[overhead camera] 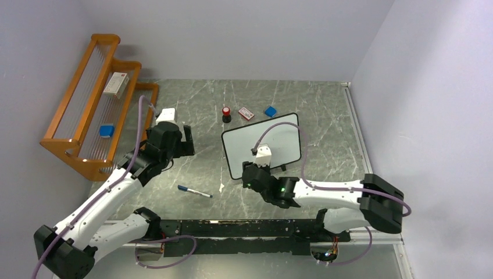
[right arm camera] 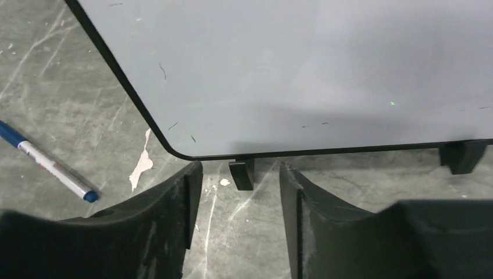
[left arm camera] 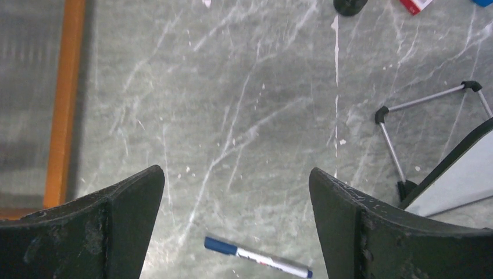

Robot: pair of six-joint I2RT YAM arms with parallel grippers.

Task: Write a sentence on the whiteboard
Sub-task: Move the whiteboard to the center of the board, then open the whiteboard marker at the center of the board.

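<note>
The marker pen (overhead camera: 195, 191) lies left-to-right, just nearward of the left gripper (left arm camera: 235, 173), fingers wide. The right gripper (right arm camera: 239, 168), part-open and empty, faces the blank whiteboard (right arm camera: 302, 70).

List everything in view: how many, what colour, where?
whiteboard: one, white, black-framed, blank, mid-table
marker pen: one, blue and white, left of the board
rack: one, orange, far left
box: one, white and red, on the rack
pad: one, blue, on the rack
block: one, blue, behind the board
card: one, red and white, behind the board
capped object: one, red over black, behind the board
table: one, grey marbled
left gripper: one, black, open, left of the board
right gripper: one, black, open, at the board's near edge
</note>
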